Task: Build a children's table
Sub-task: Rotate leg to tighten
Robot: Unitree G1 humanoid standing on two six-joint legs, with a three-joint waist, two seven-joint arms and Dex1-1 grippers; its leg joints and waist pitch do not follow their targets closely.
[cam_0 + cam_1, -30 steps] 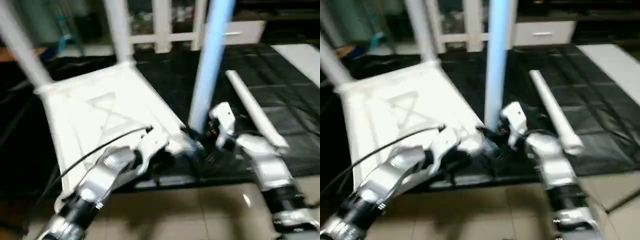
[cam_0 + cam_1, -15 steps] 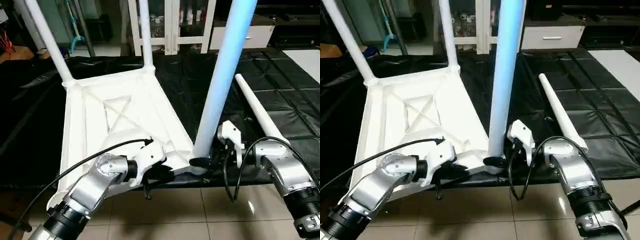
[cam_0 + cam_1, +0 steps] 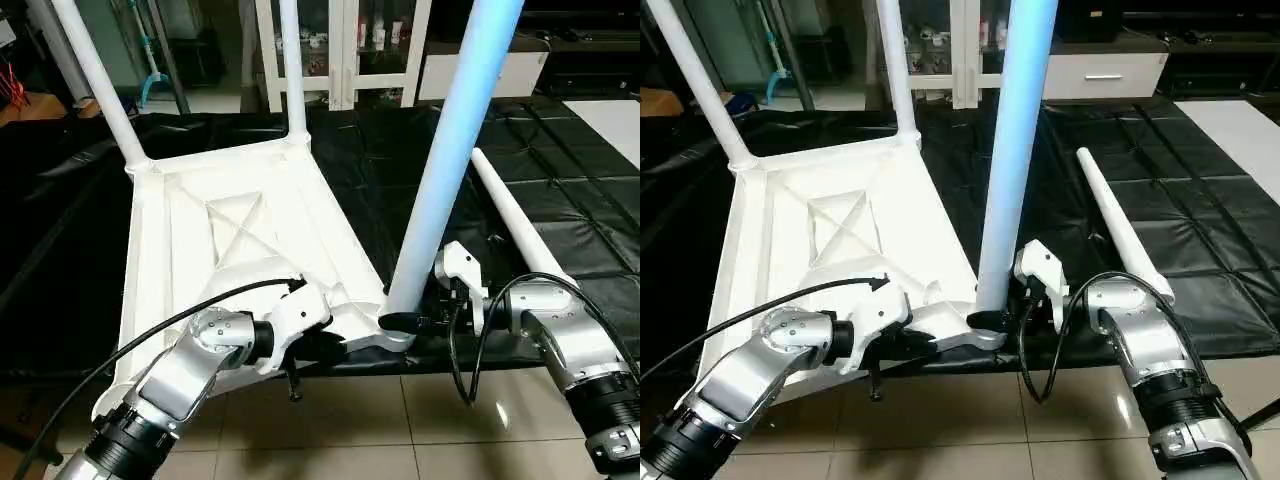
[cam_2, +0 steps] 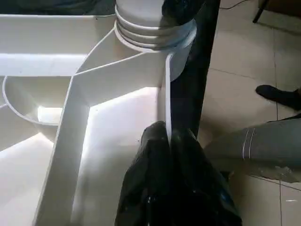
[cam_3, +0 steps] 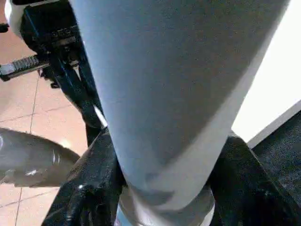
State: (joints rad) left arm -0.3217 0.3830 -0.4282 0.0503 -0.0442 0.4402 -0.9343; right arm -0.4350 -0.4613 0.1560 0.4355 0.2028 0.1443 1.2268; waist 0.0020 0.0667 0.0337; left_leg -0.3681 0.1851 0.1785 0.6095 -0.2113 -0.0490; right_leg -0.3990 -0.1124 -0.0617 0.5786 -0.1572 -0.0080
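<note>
Right gripper (image 3: 405,322) grips upright leg (image 3: 450,150) at tabletop's (image 3: 240,240) 5 o'clock corner socket; left gripper (image 4: 171,141) pinches the tabletop's rim.

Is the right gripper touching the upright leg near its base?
Touching: the right wrist view shows the right gripper's black fingers pressed against both sides of the leg.

Under my arms the floor (image 3: 330,430) is made of beige tiles. On a table a black mat (image 3: 560,190) is spread, and it reaches back to the white cabinet (image 3: 340,50). The white tabletop (image 3: 230,250) lies upside down directly on this mat, with its ribbed side up. One loose white leg (image 3: 510,215) lies flat on the mat to the right of the tabletop, apart from it.
</note>
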